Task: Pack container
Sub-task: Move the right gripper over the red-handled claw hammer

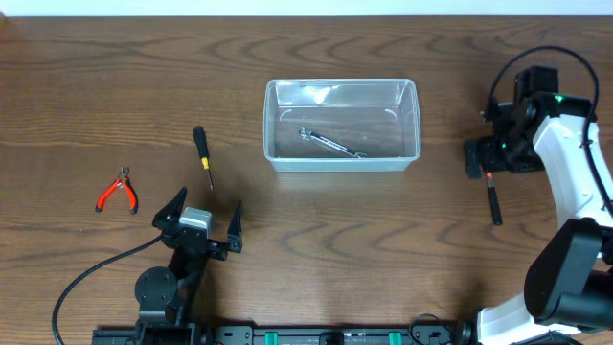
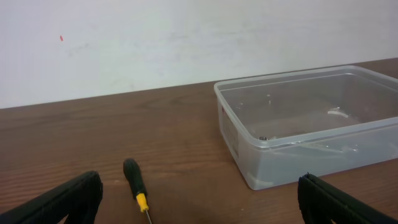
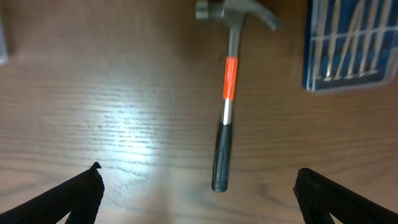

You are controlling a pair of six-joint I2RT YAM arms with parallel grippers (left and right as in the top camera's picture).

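Observation:
The clear plastic container (image 1: 342,164) stands at the table's middle back, with a metal wrench (image 1: 330,143) lying inside. It also shows in the left wrist view (image 2: 311,158). My left gripper (image 1: 198,217) is open and empty near the front edge. It sits just in front of a black and yellow screwdriver (image 1: 202,153), which the left wrist view shows between the fingers' line (image 2: 135,185). My right gripper (image 1: 487,159) is open and hovers above a hammer (image 3: 226,93) with a black, orange and white handle. The hammer's handle end pokes out in the overhead view (image 1: 494,203).
Red-handled pliers (image 1: 118,191) lie at the left. A blue case of bits (image 3: 348,43) lies beside the hammer's head, hidden by my right arm in the overhead view. A black cable (image 1: 86,278) trails from the left arm's base.

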